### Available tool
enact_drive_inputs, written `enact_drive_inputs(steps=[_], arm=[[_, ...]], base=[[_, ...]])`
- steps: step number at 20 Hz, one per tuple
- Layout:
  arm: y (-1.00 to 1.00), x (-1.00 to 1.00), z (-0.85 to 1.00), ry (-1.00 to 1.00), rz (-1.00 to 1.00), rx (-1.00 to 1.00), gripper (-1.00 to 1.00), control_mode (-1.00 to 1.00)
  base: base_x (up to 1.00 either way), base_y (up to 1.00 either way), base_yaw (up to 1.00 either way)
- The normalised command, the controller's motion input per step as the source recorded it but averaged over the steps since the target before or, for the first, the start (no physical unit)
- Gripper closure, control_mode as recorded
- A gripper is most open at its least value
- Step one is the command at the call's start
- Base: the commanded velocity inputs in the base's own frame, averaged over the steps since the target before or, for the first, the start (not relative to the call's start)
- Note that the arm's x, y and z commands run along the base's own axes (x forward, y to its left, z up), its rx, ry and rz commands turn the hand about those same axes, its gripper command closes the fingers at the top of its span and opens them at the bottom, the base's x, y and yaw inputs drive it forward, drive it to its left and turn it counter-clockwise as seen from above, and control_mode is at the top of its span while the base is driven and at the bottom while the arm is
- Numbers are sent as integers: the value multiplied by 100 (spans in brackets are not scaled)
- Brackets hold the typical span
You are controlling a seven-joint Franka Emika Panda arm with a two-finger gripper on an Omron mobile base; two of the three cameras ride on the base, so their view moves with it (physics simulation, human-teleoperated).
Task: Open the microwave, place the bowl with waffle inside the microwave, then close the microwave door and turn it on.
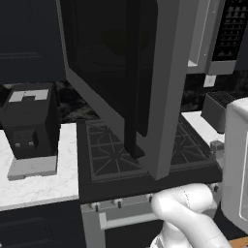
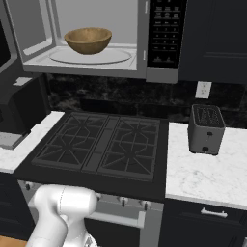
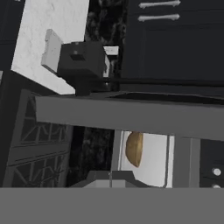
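Note:
The microwave (image 2: 143,48) hangs above the stove with its button panel (image 2: 166,34) at the right. The microwave door (image 1: 111,63) stands swung wide open to the left, its dark bar handle (image 1: 133,97) facing me. The tan bowl (image 2: 88,40) sits on the turntable inside the cavity; the waffle is hidden behind its rim. In the rolled hand view the door's grey edge (image 3: 131,118) crosses the middle and the bowl (image 3: 134,149) shows beyond it. My gripper (image 3: 110,178) sits low in that view, shut and empty, on the near side of the door, apart from the bowl.
A black gas stove (image 2: 101,142) lies under the microwave. A toaster (image 2: 206,129) stands on the white counter (image 2: 207,178) at the right. A black coffee machine (image 1: 30,121) stands on the left counter, behind the open door's sweep.

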Motion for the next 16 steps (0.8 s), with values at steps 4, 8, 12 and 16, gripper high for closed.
enact_drive_inputs(steps=[4,8,12,16], arm=[[66,5,-11,0,-4,-18,100,-100],[68,4,-13,0,-9,-21,100,-100],[83,72,-30,0,-17,-20,100,-100],[64,100,-36,0,-20,-20,100,-100]], base=[[0,0,0],[0,0,0],[0,0,0],[0,0,0]])
